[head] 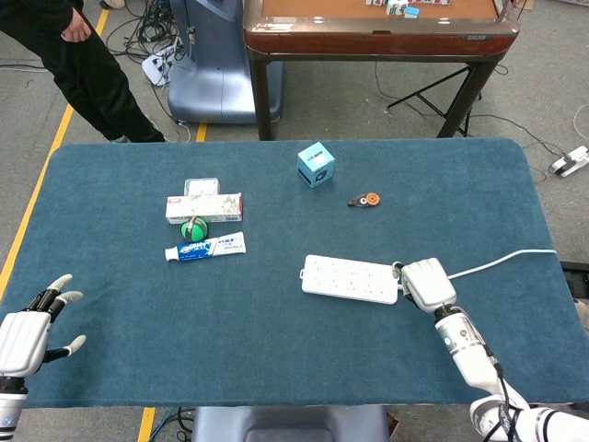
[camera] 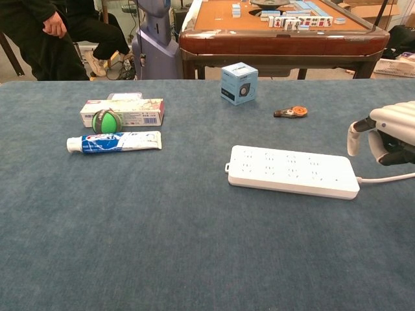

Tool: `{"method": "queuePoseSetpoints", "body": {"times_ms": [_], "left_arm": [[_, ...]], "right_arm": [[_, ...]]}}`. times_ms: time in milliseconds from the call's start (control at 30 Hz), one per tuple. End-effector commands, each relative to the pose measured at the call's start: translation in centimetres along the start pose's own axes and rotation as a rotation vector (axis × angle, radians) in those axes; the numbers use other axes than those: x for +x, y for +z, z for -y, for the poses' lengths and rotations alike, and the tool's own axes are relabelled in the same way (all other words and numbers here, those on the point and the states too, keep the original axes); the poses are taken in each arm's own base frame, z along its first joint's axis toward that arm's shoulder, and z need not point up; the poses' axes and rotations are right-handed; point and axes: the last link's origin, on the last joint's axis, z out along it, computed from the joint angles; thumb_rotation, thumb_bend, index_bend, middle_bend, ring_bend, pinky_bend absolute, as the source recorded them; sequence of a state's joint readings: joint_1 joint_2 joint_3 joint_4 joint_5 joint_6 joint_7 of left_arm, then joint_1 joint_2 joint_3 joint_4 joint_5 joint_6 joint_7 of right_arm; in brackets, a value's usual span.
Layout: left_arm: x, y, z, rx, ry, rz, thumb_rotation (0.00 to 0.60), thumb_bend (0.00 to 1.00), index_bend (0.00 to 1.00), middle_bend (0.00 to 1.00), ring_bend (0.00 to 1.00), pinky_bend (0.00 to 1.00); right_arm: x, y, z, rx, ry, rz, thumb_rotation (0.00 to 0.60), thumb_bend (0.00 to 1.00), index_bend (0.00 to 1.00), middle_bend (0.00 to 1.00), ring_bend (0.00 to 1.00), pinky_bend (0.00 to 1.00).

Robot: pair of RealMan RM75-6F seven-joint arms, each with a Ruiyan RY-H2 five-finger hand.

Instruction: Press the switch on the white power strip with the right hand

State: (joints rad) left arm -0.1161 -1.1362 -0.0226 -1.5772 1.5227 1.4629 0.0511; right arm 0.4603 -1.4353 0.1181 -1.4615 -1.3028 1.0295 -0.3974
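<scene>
The white power strip (head: 350,279) (camera: 292,171) lies flat on the blue table, right of centre, and its white cord (head: 506,260) (camera: 389,178) runs off to the right. I cannot make out its switch. My right hand (head: 425,283) (camera: 384,133) hovers at the strip's right end, just above the cord exit. Its fingers are curled in, the thumb hangs down, and it holds nothing. My left hand (head: 28,331) hovers over the table's near left corner with fingers spread; it shows only in the head view.
A toothpaste tube (head: 206,248) (camera: 115,141), a green ball (head: 193,228) (camera: 106,121) and a long carton (head: 203,207) (camera: 123,111) lie at the left. A blue cube box (head: 316,165) (camera: 238,83) and a small orange tool (head: 365,199) (camera: 292,112) sit further back. A person (head: 74,64) stands beyond the far left corner.
</scene>
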Motion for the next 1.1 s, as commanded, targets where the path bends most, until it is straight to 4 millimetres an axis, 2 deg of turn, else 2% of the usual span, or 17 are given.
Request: {"method": "queuePoseSetpoints", "body": {"times_ms": [33,1100], "left_arm": [[0.0,0.0,0.0,0.001,-0.002,-0.001,0.600,0.17,0.37,0.14,0.25,0.55],[0.3,-0.5,0.2,0.003,-0.016,-0.002,0.600,0.17,0.38,0.14,0.25,0.55]], "right_arm": [[-0.3,0.2,0.3,0.005,-0.002,0.008,0.600,1.00,0.45,1.00,1.00,1.00],[-1.7,1.5,1.7,0.033,-0.010,0.041,0.600,1.00,0.45,1.00,1.00,1.00]]}}
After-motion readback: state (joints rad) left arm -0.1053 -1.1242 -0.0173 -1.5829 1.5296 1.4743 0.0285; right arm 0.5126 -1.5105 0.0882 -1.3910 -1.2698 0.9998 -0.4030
